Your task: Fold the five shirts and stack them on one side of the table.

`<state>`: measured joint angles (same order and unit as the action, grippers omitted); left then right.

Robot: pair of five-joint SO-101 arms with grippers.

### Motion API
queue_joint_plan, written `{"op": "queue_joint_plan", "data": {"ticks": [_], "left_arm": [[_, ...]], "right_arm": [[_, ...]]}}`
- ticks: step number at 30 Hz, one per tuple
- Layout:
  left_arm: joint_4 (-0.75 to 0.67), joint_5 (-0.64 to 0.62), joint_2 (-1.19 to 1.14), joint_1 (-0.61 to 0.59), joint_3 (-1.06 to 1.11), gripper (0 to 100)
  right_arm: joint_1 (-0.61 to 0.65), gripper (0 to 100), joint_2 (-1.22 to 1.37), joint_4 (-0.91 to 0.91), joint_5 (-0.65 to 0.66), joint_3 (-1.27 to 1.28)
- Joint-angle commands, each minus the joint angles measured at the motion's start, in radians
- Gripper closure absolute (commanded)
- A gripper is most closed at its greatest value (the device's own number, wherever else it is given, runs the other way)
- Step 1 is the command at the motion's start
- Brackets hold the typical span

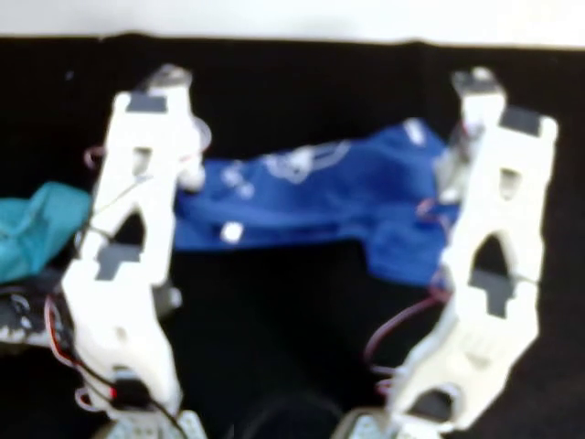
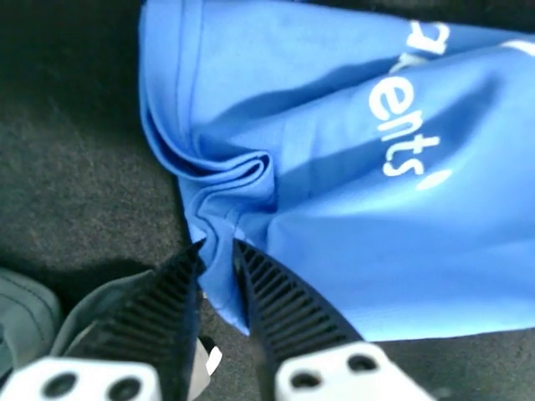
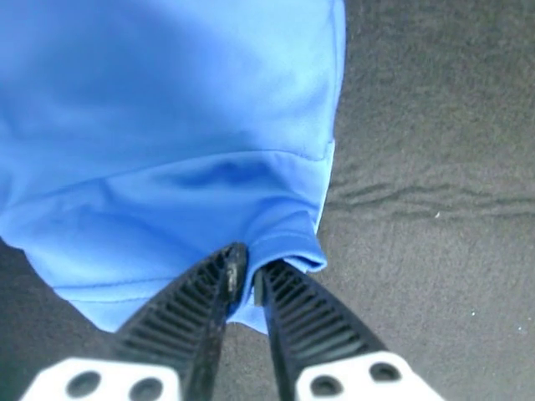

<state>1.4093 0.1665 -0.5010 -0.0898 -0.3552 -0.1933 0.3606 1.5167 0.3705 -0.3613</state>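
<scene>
Blue shirt (image 1: 311,197) with white print lies stretched across the middle of the black counter (image 1: 274,320), between my two arms. My left tool (image 2: 219,251) is almost closed, pinching a bunched fold at one end. My right tool (image 3: 249,271) is clamped on the hem at the other end. A teal shirt (image 1: 37,229) lies crumpled beside my left arm.
</scene>
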Motion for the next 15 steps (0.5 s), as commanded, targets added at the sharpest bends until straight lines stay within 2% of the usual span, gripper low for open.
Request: {"op": "queue_joint_plan", "data": {"ticks": [1, 3, 8, 15], "left_arm": [[-0.012, 0.012, -0.036, 0.013, -0.015, 99], [-0.012, 0.012, -0.074, 0.013, -0.015, 97], [-0.011, 0.012, -0.104, 0.007, -0.028, 83], [0.075, 0.006, -0.061, -0.01, -0.251, 83]], "right_arm": [[-0.013, 99.3, -0.008, 0.007, 0.009, -0.001], [0.002, 99.3, -0.008, 0.012, 0.009, -0.001], [0.058, 98.8, -0.008, 0.059, 0.009, -0.007], [0.082, 87.0, -0.061, 0.131, 0.006, -0.03]]}}
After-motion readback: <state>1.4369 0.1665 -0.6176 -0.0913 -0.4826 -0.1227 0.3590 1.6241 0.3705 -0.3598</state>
